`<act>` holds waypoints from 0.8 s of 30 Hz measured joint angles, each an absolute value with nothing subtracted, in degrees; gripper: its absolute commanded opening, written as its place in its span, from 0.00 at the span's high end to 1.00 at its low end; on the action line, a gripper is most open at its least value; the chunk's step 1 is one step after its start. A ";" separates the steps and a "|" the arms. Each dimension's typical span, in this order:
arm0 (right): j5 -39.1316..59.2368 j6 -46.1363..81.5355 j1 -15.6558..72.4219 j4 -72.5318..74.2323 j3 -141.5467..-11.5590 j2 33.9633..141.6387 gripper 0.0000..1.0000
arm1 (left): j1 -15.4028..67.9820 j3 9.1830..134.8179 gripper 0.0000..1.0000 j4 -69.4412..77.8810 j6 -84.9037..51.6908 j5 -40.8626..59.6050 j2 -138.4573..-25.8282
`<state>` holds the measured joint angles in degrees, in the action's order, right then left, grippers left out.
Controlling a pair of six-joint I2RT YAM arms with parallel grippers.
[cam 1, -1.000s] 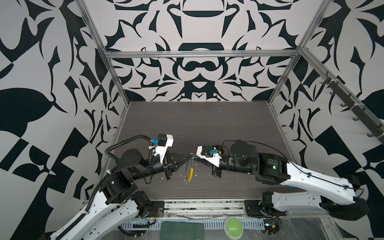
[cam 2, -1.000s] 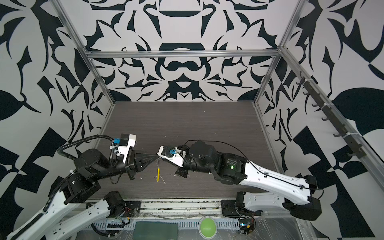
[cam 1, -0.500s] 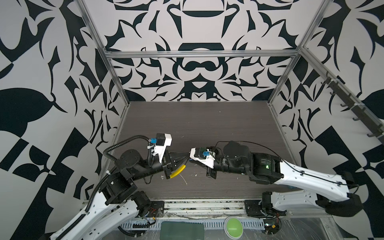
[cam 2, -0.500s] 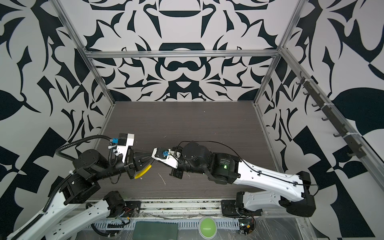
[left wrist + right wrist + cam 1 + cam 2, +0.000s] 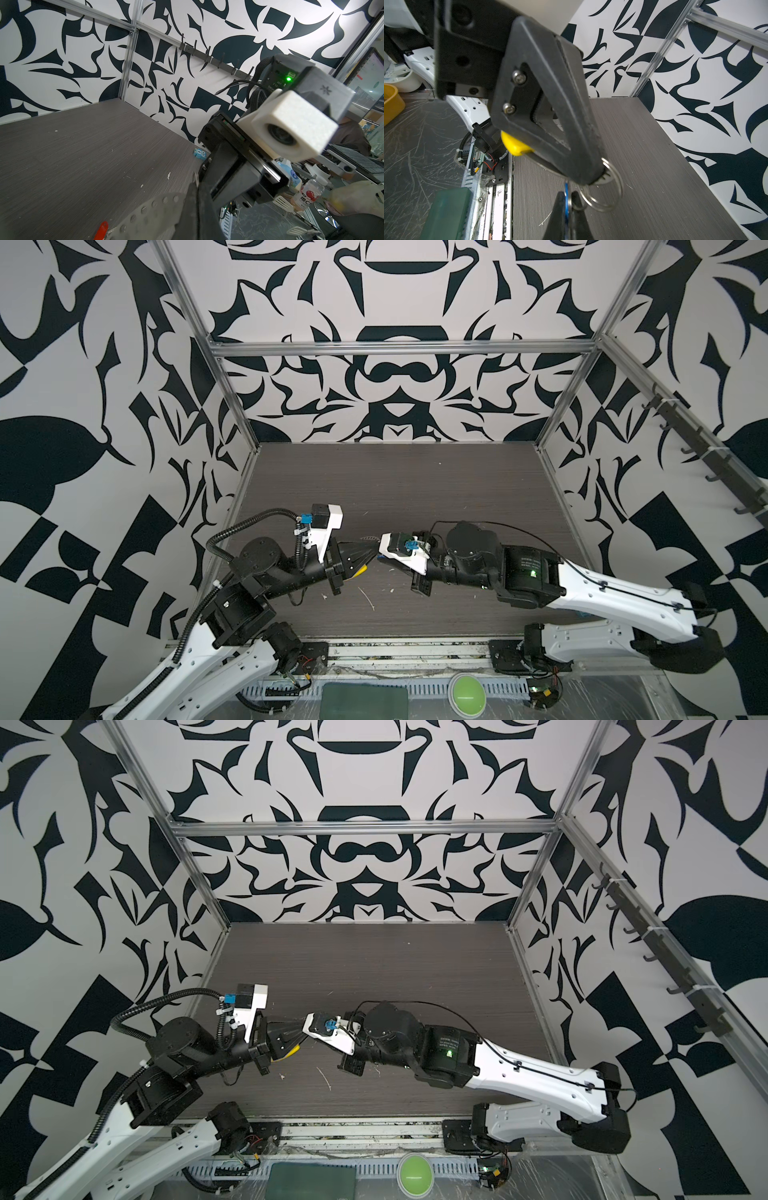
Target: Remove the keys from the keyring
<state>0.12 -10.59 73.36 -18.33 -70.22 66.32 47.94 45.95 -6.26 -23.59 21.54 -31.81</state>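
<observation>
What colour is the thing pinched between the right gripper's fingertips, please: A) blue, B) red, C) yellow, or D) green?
A: in the right wrist view a thin blue edge, apparently the blue key, is pinched in the shut right gripper, while the left gripper holds the keyring with its yellow sleeve.

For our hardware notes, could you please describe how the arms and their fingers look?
Left arm and right arm: white links, black joints. Fingers: black, triangular. White camera housings at the wrists; ribbed black hose on the left, green light on the right.
</observation>
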 measured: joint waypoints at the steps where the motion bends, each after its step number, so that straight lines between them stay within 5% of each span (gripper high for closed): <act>1: 0.01 -10.50 73.36 -18.31 -70.15 66.28 1.00 | 47.94 45.95 1.00 -6.26 -23.57 21.43 -31.77; 22: -2.81 -8.75 74.39 -16.25 -64.99 60.01 1.00 | 48.18 46.02 1.00 -8.62 -21.98 21.26 -31.05; 24: -2.74 -8.45 74.41 -16.32 -64.99 60.03 0.93 | 48.18 46.28 1.00 -9.04 -21.69 21.37 -31.16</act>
<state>-2.74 -8.45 74.41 -16.32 -64.99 60.03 48.18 46.28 -9.04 -21.69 21.37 -31.16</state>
